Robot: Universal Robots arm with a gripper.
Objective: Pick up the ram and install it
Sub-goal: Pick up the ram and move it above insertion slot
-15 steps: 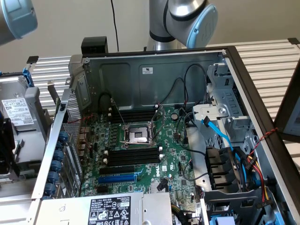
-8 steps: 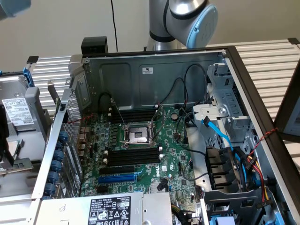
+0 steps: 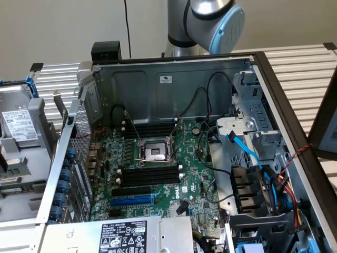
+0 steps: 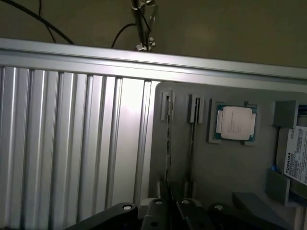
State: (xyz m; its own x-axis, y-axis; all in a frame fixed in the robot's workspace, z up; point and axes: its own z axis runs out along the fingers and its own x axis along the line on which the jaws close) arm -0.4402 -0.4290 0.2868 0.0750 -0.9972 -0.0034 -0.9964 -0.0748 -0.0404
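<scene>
The open computer case [image 3: 137, 87] shows the motherboard's long black slots [image 3: 150, 175] empty, so installation is not yet done. On the ribbed surface [image 4: 72, 143], the ram [image 4: 168, 139] stands on edge in a holder at the grey tray's [image 4: 225, 172] edge, with the gripper's [image 4: 173, 203] jaws narrowed near it.

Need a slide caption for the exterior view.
Open PC case with motherboard, CPU socket between black slots; robot arm behind.
</scene>
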